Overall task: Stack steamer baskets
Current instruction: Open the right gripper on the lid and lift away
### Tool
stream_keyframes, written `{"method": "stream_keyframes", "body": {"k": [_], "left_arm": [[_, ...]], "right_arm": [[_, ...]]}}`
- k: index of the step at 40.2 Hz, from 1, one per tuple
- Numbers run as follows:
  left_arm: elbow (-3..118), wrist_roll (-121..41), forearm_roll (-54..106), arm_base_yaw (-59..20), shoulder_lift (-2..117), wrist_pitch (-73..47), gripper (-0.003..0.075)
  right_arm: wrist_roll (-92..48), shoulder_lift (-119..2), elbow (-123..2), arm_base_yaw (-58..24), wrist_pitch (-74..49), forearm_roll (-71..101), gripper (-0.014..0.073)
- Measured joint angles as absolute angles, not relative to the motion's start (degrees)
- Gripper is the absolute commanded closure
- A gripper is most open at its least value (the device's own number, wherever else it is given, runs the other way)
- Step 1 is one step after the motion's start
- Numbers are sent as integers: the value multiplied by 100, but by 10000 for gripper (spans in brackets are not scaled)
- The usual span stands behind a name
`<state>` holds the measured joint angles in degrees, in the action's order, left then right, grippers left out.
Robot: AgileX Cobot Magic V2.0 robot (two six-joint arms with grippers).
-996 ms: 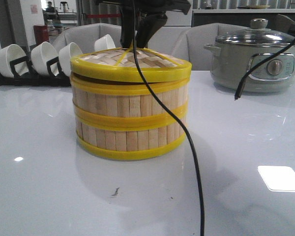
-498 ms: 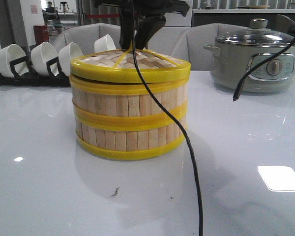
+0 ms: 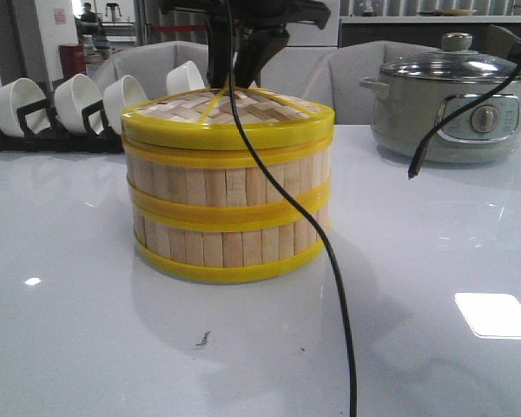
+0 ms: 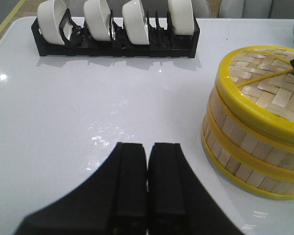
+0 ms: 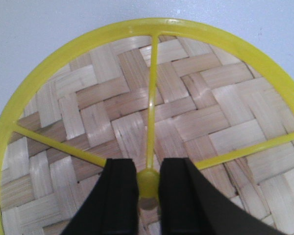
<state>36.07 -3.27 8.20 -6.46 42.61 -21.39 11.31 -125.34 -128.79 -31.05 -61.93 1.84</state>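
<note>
Baskets: two steamer baskets stand stacked on the white counter (image 3: 434, 261), the upper basket (image 3: 226, 184) sitting squarely on the lower basket (image 3: 226, 248), their yellow rims meeting in a band around the middle.
Lid: a woven-bamboo lid (image 3: 230, 113) with a yellow rim rests on the upper basket, closing the stack (no gap shows at the rim in the front view).
Knob: the lid's small yellow knob (image 5: 148, 182) sits where three yellow spokes meet.
Right gripper: the right gripper (image 5: 148, 183) comes down over the lid's middle, its black fingers (image 5: 121, 196) pressed against the knob on either side, gripping it.
Left gripper: the left gripper (image 4: 147, 159) hangs over bare counter beside the stack, apart from it, with its two black fingers (image 4: 131, 171) pressed together and nothing between them.
Stack position: near the middle of the counter, between the bowl rack and the pot.
Bowl rack: a black rack (image 3: 43, 130) holding four white bowls (image 3: 74, 97) tilted on edge stands behind the stack toward the left.
Pot: a grey-green electric pot (image 3: 451, 109) with a glass lid stands at the back right, well apart from the baskets.
Cable: a black cable (image 3: 330, 252) hangs down in front of the stack (close to the front camera).
</note>
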Motion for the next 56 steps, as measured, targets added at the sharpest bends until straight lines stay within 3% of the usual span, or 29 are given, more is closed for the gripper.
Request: {"method": "stream_keyframes", "body": {"k": [10,19,22,38,43,52,56], "left_arm": [[3607,-327,820,-646,4261,-2139,631],[3607,-327,820,-646,4261,-2139,631],[3607,-327,820,-646,4261,-2139,631],[3607,-327,820,-646,4261,-2139,631],[3607,-327,820,-646,4261,-2139,631],[3607,-327,820,-646,4261,-2139,631],[3607,-327,820,-646,4261,-2139,631]], "right_arm": [[1131,-12534,-12879,-3113,-6193,174,525],[1131,-12534,-12879,-3113,-6193,174,277],[1131,-12534,-12879,-3113,-6193,196,241],[1131,-12386,-12879,-3126,-6180,244,251],[1131,-12151,-12879,-3126,-6131,187,315],[1131,-11705,-12879,-2902,-6131,-192,536],[1131,-11423,-12719,-2662,-6131,-286,537]]}}
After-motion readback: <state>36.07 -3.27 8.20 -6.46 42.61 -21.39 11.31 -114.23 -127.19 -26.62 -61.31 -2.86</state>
